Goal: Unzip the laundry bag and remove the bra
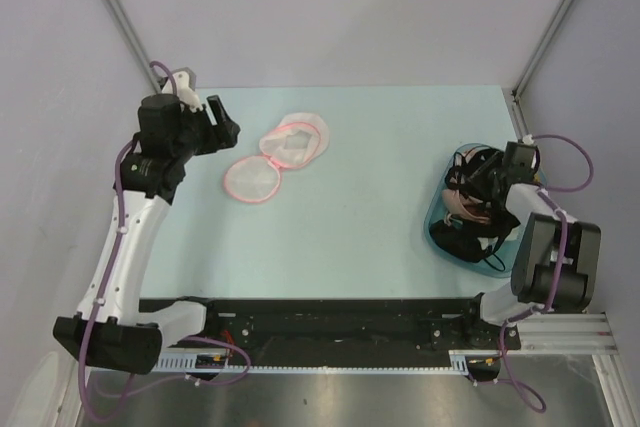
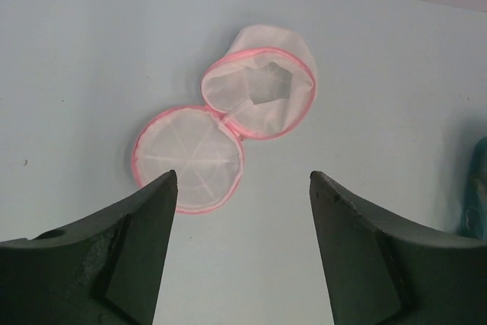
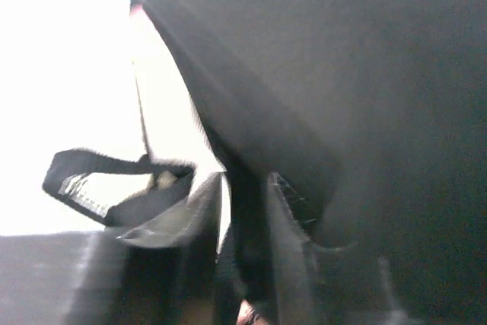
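Hovering just off the left edge of the laundry bag (image 1: 290,147), the left gripper (image 1: 222,129) has its fingers spread wide with nothing between them. In the left wrist view the bag (image 2: 228,119) lies straight ahead of that gripper (image 2: 242,178), in line with the gap and apart from both fingers. The bag sits on the table (image 1: 380,147), slightly left of centre, already unzipped. Its flat half (image 2: 189,159) is nearer the fingers and its dome half (image 2: 262,89) is further off. The line through the two halves runs diagonally away from the left arm, and only pale mesh shows inside. The right gripper (image 1: 478,185) is well apart, down in the teal basin (image 1: 433,212) on the right side, among black cloth (image 1: 455,240) that is probably the bra. In the right wrist view the fingers (image 3: 283,215) look close together with dark fabric between, but it is too blurred to tell whether they grip it. Judging from this, only the bag's unzipping is done. Any further bag move falls to the left arm, being much the nearer, reaching forward along that diagonal.
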`<action>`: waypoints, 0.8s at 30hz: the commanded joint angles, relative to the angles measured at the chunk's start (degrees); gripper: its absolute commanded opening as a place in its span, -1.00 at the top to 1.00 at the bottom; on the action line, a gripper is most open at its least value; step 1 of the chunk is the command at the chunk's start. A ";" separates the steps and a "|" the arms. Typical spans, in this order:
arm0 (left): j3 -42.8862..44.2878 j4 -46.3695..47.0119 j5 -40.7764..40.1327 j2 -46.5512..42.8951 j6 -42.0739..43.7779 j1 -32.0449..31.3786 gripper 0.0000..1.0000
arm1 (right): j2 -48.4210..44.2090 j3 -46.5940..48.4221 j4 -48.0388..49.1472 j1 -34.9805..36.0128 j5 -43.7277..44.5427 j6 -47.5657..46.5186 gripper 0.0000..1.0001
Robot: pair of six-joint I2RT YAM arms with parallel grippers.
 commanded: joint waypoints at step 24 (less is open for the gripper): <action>-3.13 2.34 9.29 -4.26 -3.16 -0.18 -0.81 | -43.97 10.52 -33.68 34.29 23.26 0.99 -0.99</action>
